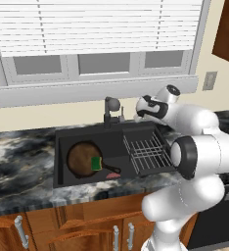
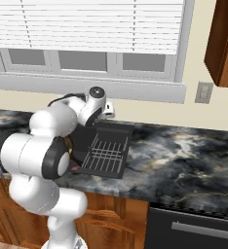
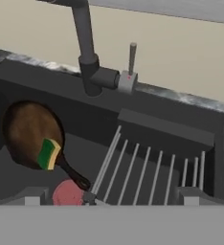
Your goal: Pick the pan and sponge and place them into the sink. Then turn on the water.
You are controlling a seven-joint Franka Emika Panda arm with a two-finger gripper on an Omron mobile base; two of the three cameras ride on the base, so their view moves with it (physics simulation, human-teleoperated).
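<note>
The pan [image 1: 82, 158] lies tilted in the left part of the black sink [image 1: 62, 142], its black handle pointing right. The green and yellow sponge [image 1: 96, 163] rests on the pan's right edge. The hand view shows the pan [image 3: 28, 129] and the sponge [image 3: 49, 154] at lower left. My gripper [image 1: 140, 113] hovers above the sink's back rim, just right of the dark faucet [image 1: 109, 109], open and holding nothing. Its fingertips [image 3: 35, 195] stand wide apart in the hand view, with the faucet's upright lever [image 3: 131, 58] ahead. No water shows at the faucet.
A grey wire rack [image 1: 146, 152] fills the sink's right section. A small red disc [image 3: 68, 192] lies on the basin floor by the pan handle. Marbled counter [image 2: 184, 151] stretches right; the wall, sill and window [image 1: 87, 59] stand close behind the faucet.
</note>
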